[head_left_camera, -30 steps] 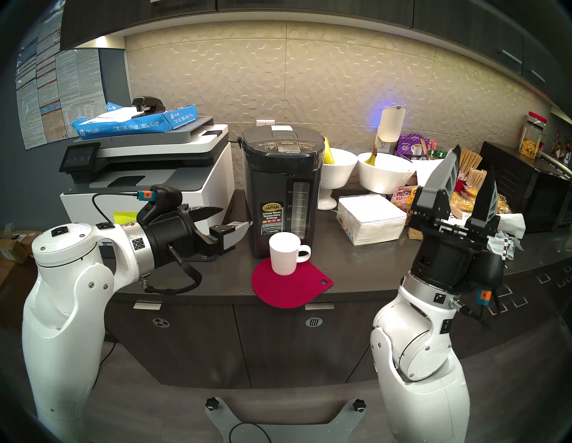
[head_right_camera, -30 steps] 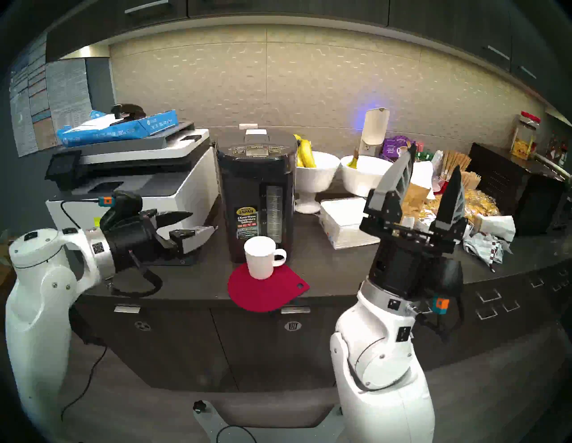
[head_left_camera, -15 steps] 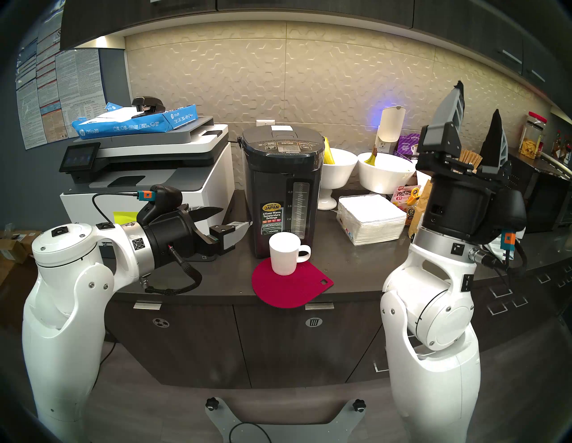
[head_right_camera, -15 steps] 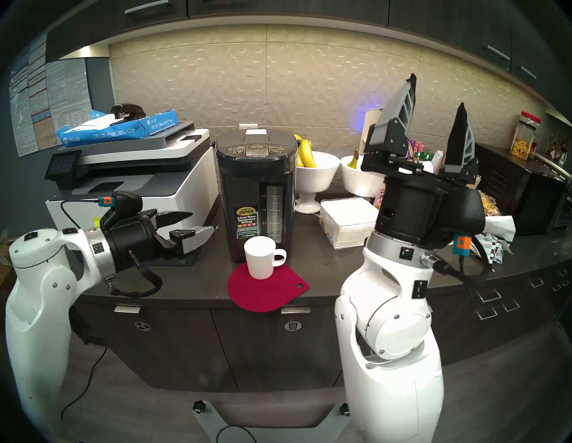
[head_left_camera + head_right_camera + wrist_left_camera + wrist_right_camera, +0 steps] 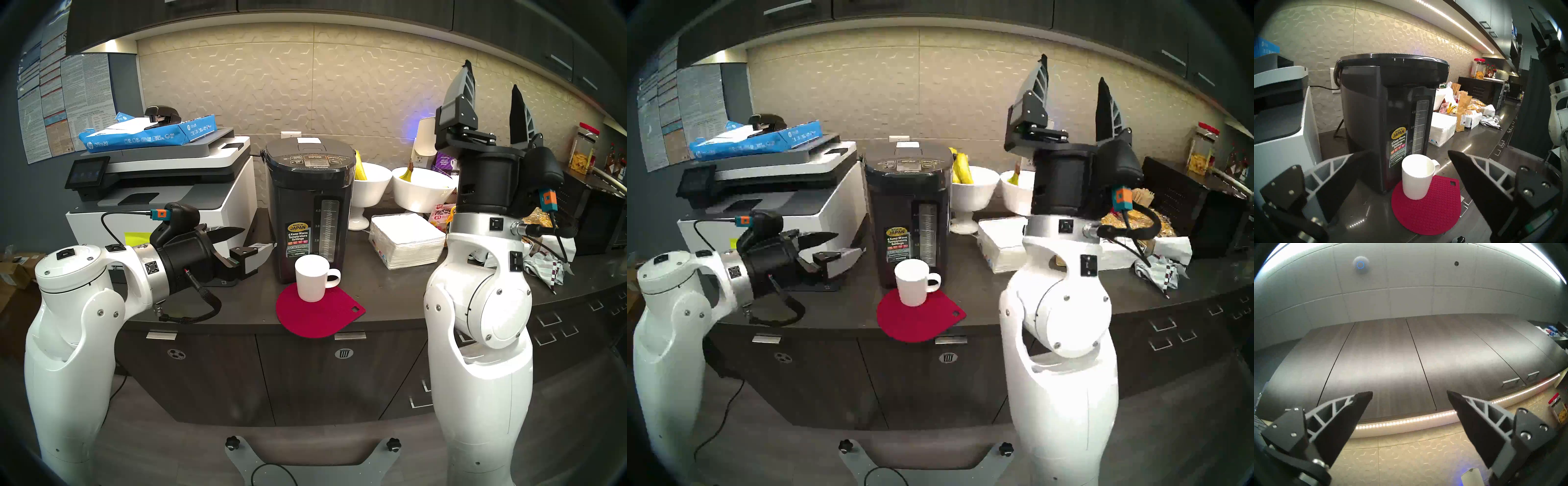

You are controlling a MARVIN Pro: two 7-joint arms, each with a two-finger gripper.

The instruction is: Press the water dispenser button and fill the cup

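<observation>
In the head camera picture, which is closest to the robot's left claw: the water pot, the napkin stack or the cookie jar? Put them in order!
From the left gripper:
1. Water pot, right beside its fingertips.
2. Napkin stack, past the pot, mid-counter.
3. Jar, at the counter's far right end.

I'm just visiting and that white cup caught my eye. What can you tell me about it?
The cup is a plain white mug, seemingly ceramic, with a loop handle. It stands upright and looks empty, on a red mat right in front of the dark water dispenser. Nothing else touches it.

Right wrist view likely upward, toward cabinets (image 5: 1407, 353)
</observation>
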